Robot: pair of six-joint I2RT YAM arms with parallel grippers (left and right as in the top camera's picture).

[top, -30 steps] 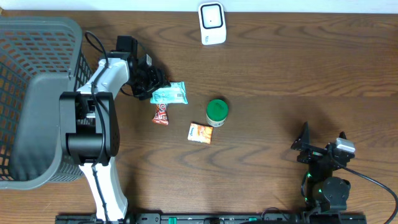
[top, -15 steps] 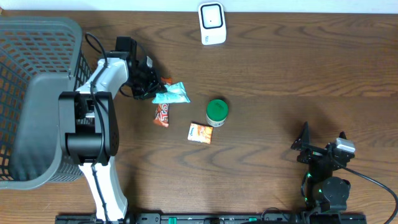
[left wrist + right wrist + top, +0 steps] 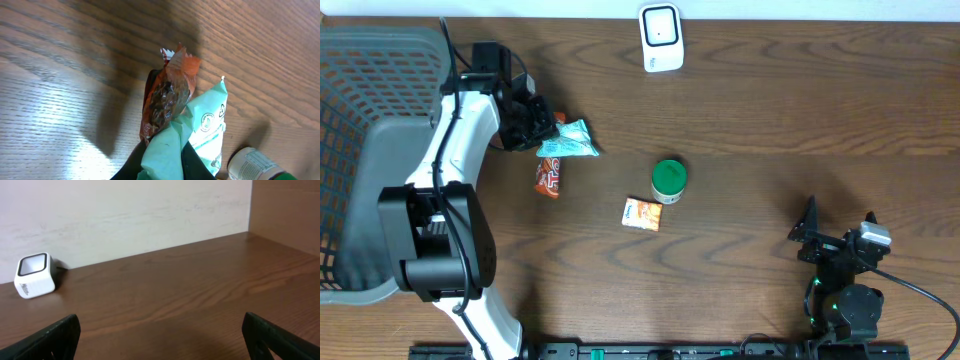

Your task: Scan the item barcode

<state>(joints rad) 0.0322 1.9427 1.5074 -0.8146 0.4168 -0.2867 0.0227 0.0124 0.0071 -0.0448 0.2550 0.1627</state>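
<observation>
My left gripper (image 3: 542,131) is shut on a teal snack packet (image 3: 570,141) at the back left of the table. In the left wrist view the black fingers (image 3: 196,162) pinch the teal packet (image 3: 167,150). A red-brown wrapper (image 3: 168,100) presses against its far side; whether the jaws also catch it I cannot tell. In the overhead view the red wrapper (image 3: 549,177) shows just below the teal packet. The white barcode scanner (image 3: 661,38) stands at the back edge, well to the right of the packet. My right gripper (image 3: 835,243) rests open at the front right, holding nothing.
A grey mesh basket (image 3: 360,90) fills the left side beside the left arm. A green-lidded can (image 3: 669,178) and a small orange packet (image 3: 641,214) lie mid-table. The can's label (image 3: 252,162) shows in the left wrist view. The right wrist view faces the scanner (image 3: 34,275) and the back wall.
The left gripper closed on the teal packet and carried it left and toward the back. The red wrapper shifted left with it. The right arm stayed still.
</observation>
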